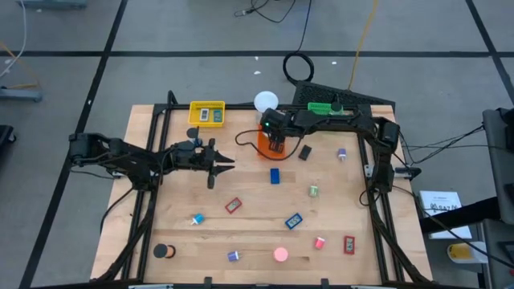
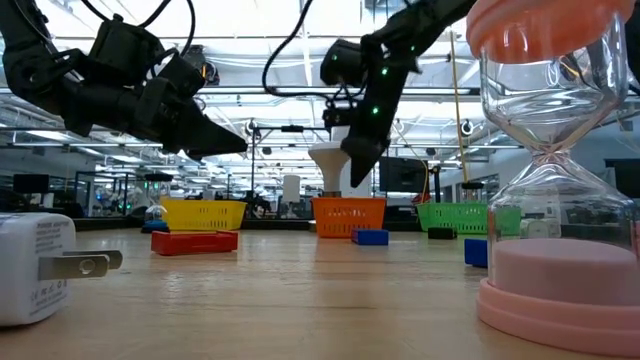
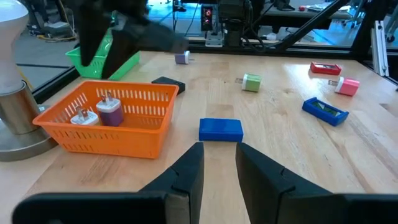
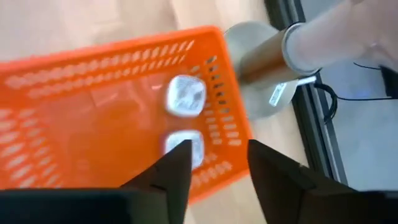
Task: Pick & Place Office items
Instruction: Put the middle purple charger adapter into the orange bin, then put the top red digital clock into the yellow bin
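Note:
My right gripper [image 4: 211, 163] hangs open over the orange tray [image 1: 262, 147], fingers slanting down, nothing between them. Two small plug-like pieces [image 4: 185, 96] lie inside the tray; in the left wrist view one is white [image 3: 83, 116] and one purple [image 3: 111, 112]. My left gripper [image 3: 217, 167] stands open and nearly level above the table left of the tray, with a blue block [image 3: 220, 129] lying on the wood just past its fingertips. Other office items lie scattered on the table: a black piece [image 1: 304, 152], a red block [image 1: 233, 205] and a pink plug [image 1: 280, 254].
A yellow tray [image 1: 207, 113] and a green tray [image 1: 325, 107] stand along the far edge, with the white globe lamp [image 1: 266, 102] right behind the orange tray. Close to the low camera sit a white plug [image 2: 40, 265] and a pink hourglass [image 2: 550, 200].

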Available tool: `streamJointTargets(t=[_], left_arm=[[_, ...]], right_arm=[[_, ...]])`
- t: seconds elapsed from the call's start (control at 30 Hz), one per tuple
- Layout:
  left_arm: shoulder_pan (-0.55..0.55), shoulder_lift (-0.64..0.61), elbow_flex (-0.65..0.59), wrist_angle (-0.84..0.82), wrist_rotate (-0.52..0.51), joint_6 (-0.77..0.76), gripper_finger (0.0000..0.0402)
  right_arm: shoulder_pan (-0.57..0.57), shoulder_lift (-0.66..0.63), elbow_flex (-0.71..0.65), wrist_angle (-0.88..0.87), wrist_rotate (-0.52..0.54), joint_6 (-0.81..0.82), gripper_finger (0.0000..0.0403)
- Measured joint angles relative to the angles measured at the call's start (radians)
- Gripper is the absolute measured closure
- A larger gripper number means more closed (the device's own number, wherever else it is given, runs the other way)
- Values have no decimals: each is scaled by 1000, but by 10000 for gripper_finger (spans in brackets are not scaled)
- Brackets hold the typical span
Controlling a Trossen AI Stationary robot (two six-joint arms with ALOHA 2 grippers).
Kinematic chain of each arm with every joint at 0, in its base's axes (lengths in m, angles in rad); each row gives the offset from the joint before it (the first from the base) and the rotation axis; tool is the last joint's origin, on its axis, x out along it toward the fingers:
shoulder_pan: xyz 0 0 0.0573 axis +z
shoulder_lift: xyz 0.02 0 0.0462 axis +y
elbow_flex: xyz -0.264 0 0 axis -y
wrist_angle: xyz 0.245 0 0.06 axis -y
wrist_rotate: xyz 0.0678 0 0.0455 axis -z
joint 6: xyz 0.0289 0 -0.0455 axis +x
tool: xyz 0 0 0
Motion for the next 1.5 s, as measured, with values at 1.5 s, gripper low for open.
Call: streamJointTargets(t=[1.5], left_arm=[[-118,0,1,-36,-174,-11,309]], right_arm=[[93,-260,-363,414,-181,120,402]])
